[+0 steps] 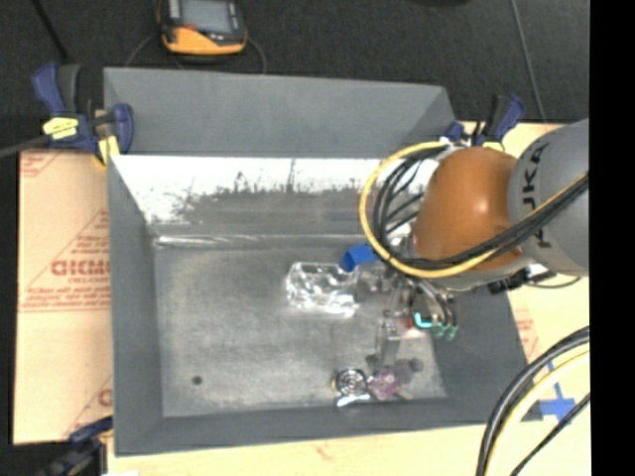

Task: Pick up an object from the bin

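The arm (556,196) reaches into the bin (248,117) from the right, its orange cover (466,206) ringed by looped cables (382,191). Below the cover, the tool (389,357) hangs low over the right part of the bin floor, close to the near wall. Whether the tool is wide or narrow I cannot tell, and I cannot make out anything in its grip.

Just beneath the tool's tip lies a purple lump (385,388), with a round silver piece (349,383) just beside it on its left; the two seem to touch. Both sit near the bin's near wall, towards the right corner.

Farther up the floor, near the middle, lies a clear plastic wrapper (317,288), crumpled and shiny. A blue piece (355,259) lies at its upper right edge, next to the cables. A dark speck (196,381) sits alone on the left of the floor, well apart from everything else.
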Controlling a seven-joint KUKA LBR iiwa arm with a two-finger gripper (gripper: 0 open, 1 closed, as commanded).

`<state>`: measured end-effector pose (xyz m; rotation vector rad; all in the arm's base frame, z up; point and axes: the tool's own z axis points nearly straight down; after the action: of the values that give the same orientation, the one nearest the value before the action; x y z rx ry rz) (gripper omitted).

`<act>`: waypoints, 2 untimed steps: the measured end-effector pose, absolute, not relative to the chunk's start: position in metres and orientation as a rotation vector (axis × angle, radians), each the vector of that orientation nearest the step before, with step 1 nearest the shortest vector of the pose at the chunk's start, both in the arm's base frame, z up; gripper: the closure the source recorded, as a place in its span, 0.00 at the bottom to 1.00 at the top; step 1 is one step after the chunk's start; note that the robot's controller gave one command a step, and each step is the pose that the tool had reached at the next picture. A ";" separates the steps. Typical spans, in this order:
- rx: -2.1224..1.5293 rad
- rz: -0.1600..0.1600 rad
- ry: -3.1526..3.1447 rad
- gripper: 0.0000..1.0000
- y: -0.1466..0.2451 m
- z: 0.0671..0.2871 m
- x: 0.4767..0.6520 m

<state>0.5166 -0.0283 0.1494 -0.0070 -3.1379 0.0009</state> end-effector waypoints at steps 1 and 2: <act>-0.387 0.002 -3.126 0.00 -0.021 0.074 0.598; -0.384 0.003 -3.137 1.00 -0.022 0.078 0.601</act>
<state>0.6007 -0.0221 0.0781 -0.3839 -3.1372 0.0030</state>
